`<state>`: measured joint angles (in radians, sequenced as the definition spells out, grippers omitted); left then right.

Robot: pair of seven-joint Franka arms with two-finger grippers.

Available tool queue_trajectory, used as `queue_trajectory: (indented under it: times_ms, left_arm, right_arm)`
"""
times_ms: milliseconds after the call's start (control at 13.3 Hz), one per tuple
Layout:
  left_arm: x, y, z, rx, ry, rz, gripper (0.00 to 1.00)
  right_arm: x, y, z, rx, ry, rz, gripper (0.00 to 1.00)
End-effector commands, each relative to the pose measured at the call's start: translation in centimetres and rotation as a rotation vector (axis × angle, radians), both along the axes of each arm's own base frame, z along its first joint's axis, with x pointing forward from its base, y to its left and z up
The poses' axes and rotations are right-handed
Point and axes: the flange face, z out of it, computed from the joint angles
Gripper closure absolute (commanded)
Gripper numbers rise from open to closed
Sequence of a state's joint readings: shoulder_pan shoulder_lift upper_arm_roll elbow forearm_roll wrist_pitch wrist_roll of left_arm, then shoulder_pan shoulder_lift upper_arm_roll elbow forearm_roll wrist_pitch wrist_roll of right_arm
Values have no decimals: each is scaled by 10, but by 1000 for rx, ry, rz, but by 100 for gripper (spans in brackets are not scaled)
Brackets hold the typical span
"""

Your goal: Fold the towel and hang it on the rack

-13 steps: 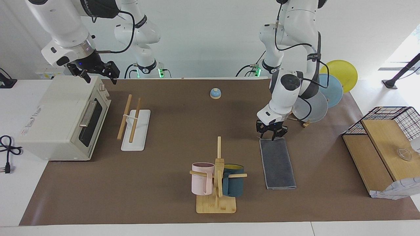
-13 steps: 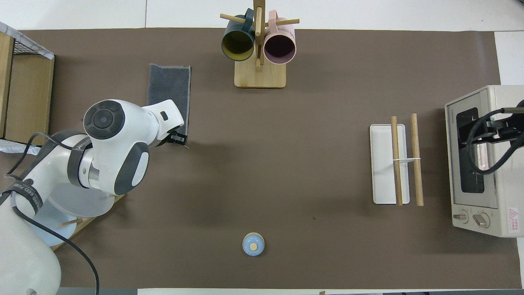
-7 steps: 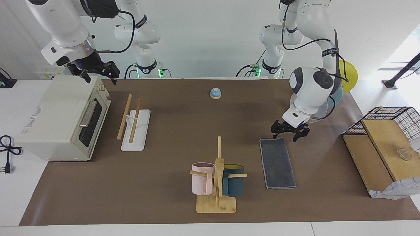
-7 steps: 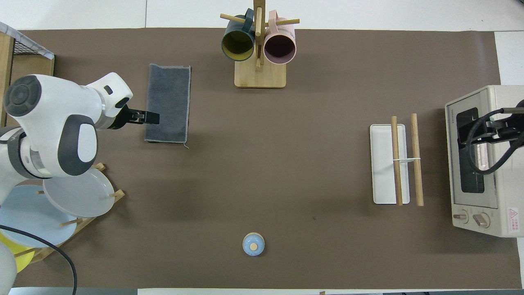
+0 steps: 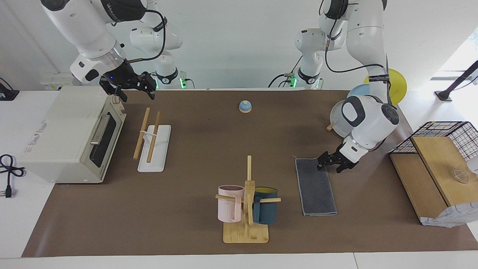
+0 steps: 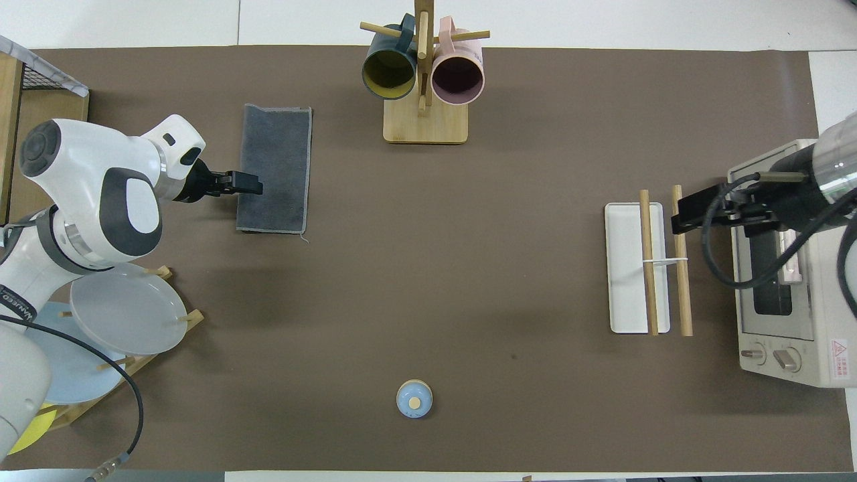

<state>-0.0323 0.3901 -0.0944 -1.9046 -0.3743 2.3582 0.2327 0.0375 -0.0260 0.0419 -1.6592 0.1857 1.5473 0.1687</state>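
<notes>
The towel (image 5: 315, 186) lies flat on the tabletop as a long, narrow dark-grey strip, already folded by the look of it, with no purple face showing. Its long axis runs away from the robots, and it sits beside the wooden mug stand (image 5: 246, 209), toward the left arm's end of the tabletop. The left gripper (image 5: 331, 163) is low at the strip's long edge, near the corner closest to the robots, coming in from the side away from the mug stand. Its fingers (image 6: 242, 182) stand spread and empty, pointing nearly straight down — so the cloth lies beneath them, and they are already over that edge.

The rack (image 5: 152, 144) stands well away from the mug stand toward the right arm's end, beside the toaster oven (image 5: 71, 132), its two wooden rods running roughly the same way as the towel's length. The right gripper (image 5: 129, 87) hangs by the rack's end farthest from the robots, fingers wide apart, holding nothing. By my reckoning the left arm is the one placed to take the towel — the right is far from it, though close to where the cloth must end up
</notes>
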Motion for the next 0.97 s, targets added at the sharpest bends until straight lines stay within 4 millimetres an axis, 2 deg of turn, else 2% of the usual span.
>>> queue_trajectory:
  times_ms: [0,150,300,449,599,674,899]
  left_arm:
    - [8,-4,-6,-23,-3,-4,0]
    - [8,-8,-7,-27,-4,-7,2]
    - [7,-11,-7,-29,0,-10,9]
    - [6,-15,-6,-30,0,-16,24]
    - [5,-16,-8,-30,4,-15,43]
    - [4,-16,-9,-29,7,-15,52]
    - [4,-14,-12,-24,3,-15,69]
  right_arm:
    - [-24,33,-12,87,12,-190,0]
    - [-26,48,-13,124,48,-293,0]
    - [-30,66,-15,174,77,-402,0]
    - [-36,75,-17,218,123,-486,0]
    - [-36,85,-18,281,185,-647,0]
    - [-39,101,-16,289,197,-677,0]
    - [-42,123,-14,366,257,-857,0]
